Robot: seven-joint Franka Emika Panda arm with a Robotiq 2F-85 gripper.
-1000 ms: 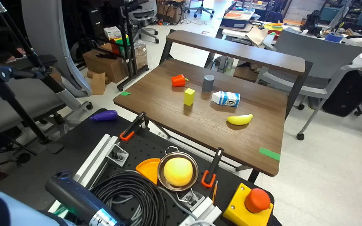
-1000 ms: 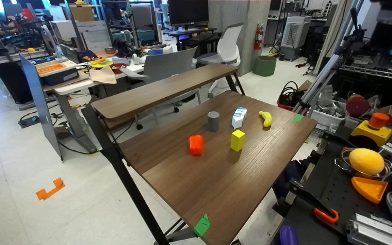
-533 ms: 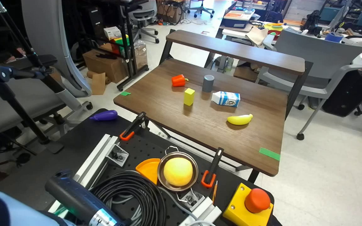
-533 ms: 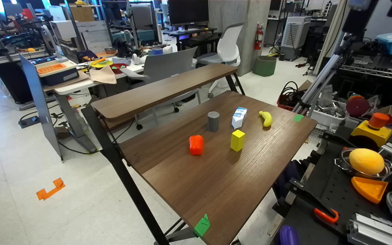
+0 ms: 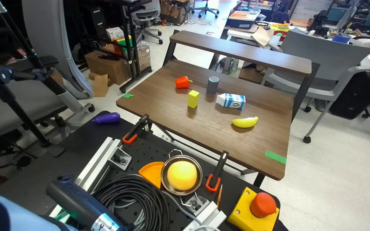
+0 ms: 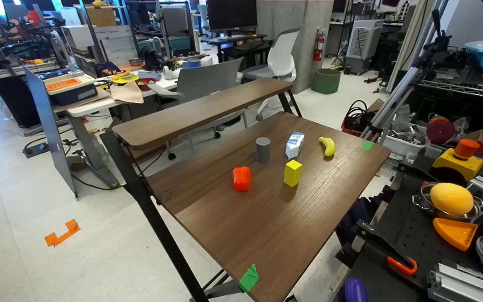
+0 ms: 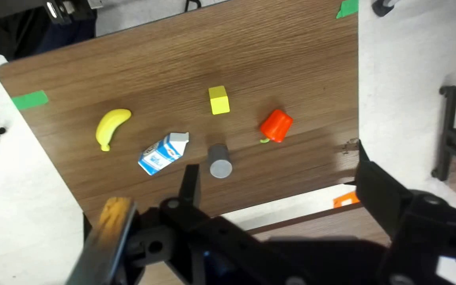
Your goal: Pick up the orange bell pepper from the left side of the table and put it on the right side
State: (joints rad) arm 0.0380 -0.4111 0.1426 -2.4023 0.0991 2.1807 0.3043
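The orange bell pepper (image 5: 182, 82) is a red-orange lump with a green stem. It lies on its side on the brown wooden table (image 5: 159, 99), left of the grey cylinder in an exterior view. It also shows on the table in an exterior view (image 6: 241, 179) and in the wrist view (image 7: 276, 126). My gripper (image 7: 277, 166) shows only in the wrist view, coming in from the bottom. Its jaws stand wide apart with nothing between them. It is high above the table, and the pepper appears ahead of the gap between the fingertips.
Near the pepper stand a yellow block (image 5: 193, 98) and a grey cylinder (image 5: 213, 85). A blue-white carton (image 5: 231, 101) and a banana (image 5: 245, 122) lie further along. A raised shelf (image 5: 236, 48) runs along one long table edge. Clamps and a pan (image 5: 181, 175) are on the black bench.
A dark part of the arm at the top right of an exterior view has moved up and almost out of the frame. The pepper and the other table objects have not moved.
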